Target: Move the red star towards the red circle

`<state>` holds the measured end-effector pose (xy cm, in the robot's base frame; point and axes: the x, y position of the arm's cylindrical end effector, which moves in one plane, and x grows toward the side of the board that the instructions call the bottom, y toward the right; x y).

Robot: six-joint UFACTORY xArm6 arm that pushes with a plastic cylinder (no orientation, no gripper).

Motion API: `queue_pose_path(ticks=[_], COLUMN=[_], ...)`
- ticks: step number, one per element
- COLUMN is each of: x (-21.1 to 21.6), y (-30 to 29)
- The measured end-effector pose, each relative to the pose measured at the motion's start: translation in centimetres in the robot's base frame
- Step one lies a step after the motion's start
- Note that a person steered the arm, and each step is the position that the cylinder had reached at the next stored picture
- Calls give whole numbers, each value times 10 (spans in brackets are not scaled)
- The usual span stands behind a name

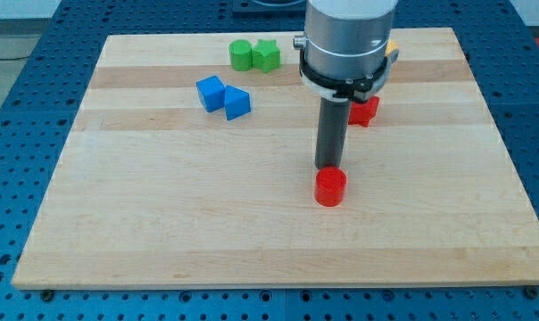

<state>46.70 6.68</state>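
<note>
The red circle, a short red cylinder, stands a little right of the board's middle. My tip sits just above it in the view, at or very near its top edge. The red star lies further toward the view's top and a bit right, partly hidden behind the rod and the arm's grey body. The rod runs straight up from the tip to the arm.
Two blue blocks lie side by side at the upper left. Two green blocks lie near the top edge. A yellow block peeks out beside the arm at the top right. The wooden board ends on all sides.
</note>
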Motion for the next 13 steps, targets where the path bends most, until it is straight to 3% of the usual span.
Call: queue_pose_path(ticks=[2, 3, 4, 6, 8, 9, 11, 13], x=[-71, -105, -104, -34, -23, -11, -38, -29], y=[95, 89, 39, -25, -82, -80, -60, -48])
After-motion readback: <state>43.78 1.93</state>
